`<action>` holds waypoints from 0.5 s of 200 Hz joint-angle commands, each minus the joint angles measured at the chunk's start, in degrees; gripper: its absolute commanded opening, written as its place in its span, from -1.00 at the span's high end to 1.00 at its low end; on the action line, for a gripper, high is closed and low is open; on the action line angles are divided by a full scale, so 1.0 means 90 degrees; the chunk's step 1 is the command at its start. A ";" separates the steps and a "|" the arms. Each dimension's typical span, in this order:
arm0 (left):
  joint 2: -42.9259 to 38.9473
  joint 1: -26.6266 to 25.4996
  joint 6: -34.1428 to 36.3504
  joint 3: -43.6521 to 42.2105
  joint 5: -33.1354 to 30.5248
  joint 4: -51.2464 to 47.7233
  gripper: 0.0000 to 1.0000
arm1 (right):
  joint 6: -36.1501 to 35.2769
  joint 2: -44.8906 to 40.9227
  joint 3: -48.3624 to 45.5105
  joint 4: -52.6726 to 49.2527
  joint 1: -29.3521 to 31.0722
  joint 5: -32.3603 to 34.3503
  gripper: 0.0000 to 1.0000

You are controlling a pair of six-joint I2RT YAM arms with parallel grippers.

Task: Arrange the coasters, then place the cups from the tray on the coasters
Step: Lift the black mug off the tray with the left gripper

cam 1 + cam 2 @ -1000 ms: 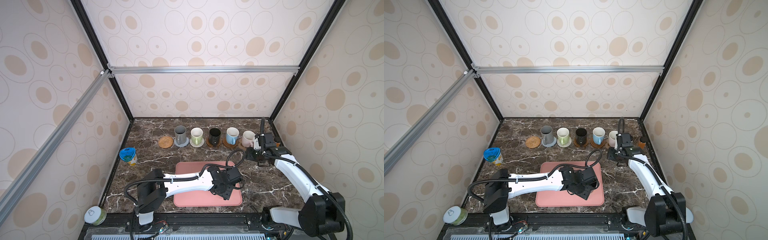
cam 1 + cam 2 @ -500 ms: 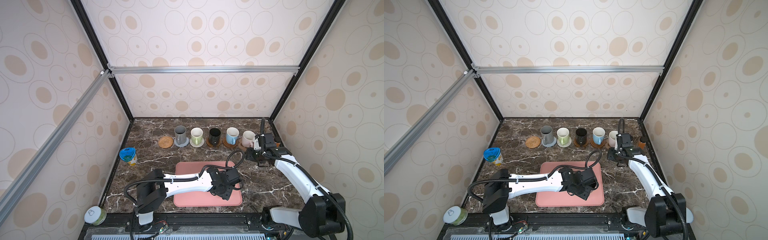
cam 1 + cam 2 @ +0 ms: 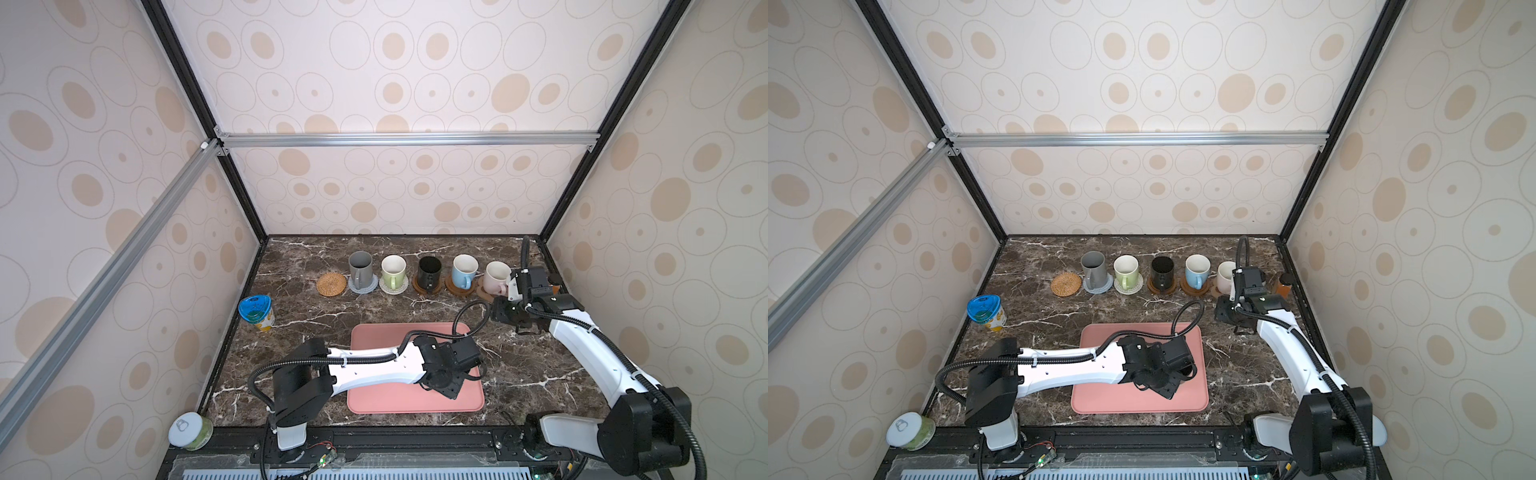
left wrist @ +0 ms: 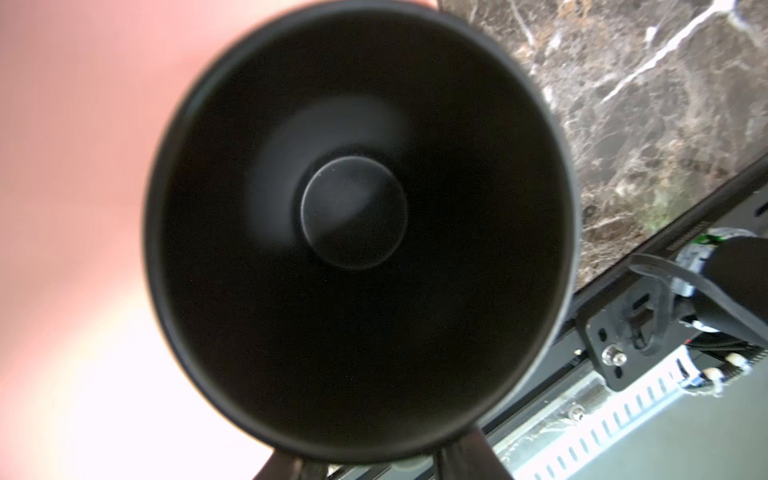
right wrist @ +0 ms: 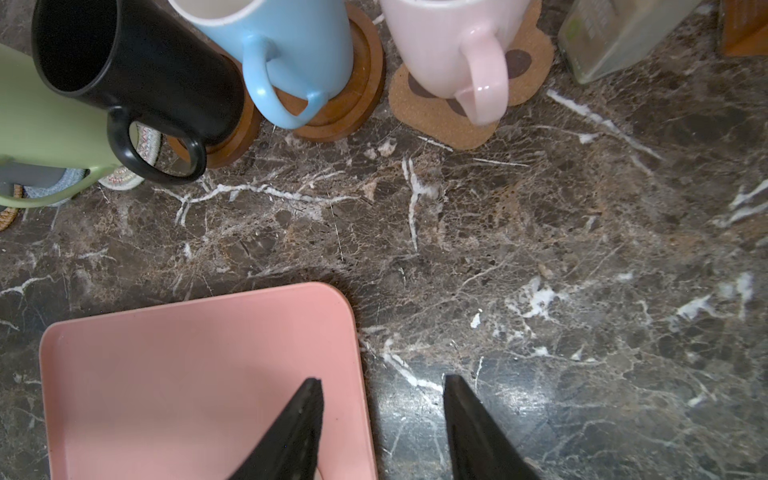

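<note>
A black cup [image 4: 357, 224] fills the left wrist view, seen from straight above, standing on the pink tray [image 3: 374, 399]. My left gripper [image 3: 446, 380] hangs right over it, fingers [image 4: 461, 457] at its near rim; their grip is hidden. My right gripper [image 5: 382, 378] is open and empty above the tray's far right corner. At the back, the grey cup [image 3: 360, 266], green cup [image 3: 393, 269], second black cup [image 3: 429, 268], blue cup [image 3: 464, 270] and pink cup [image 3: 495, 276] each stand on a coaster. The tan rattan coaster [image 3: 331, 284] is bare.
A blue-lidded can [image 3: 255, 311] stands by the left wall. A white-lidded green can [image 3: 189, 430] sits at the front left edge. An amber jar [image 3: 1284, 284] and a clear bottle [image 5: 615, 37] stand beyond the pink cup in the right back corner.
My left gripper is still over the right part of the tray. The right arm has not moved.
</note>
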 commanded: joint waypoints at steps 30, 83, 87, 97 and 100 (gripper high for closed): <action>0.0013 -0.0059 0.0084 -0.0156 -0.0207 0.0123 0.25 | 0.0176 -0.0026 0.0000 -0.0093 -0.0040 -0.0080 -0.01; 0.0110 -0.0058 0.0172 -0.0236 -0.0130 0.0343 0.35 | 0.0186 0.0003 0.0048 -0.0122 -0.0039 -0.0099 -0.02; 0.0118 -0.0059 0.0186 -0.0236 -0.0147 0.0346 0.36 | 0.0184 -0.0012 0.0048 -0.0133 -0.0041 -0.0092 -0.02; 0.0111 -0.0053 0.0200 -0.0226 -0.0203 0.0332 0.39 | 0.0187 -0.0010 0.0053 -0.0140 -0.0041 -0.0089 -0.01; 0.0103 -0.0058 0.0201 -0.0226 -0.0224 0.0336 0.41 | 0.0185 -0.0007 0.0061 -0.0140 -0.0041 -0.0091 -0.02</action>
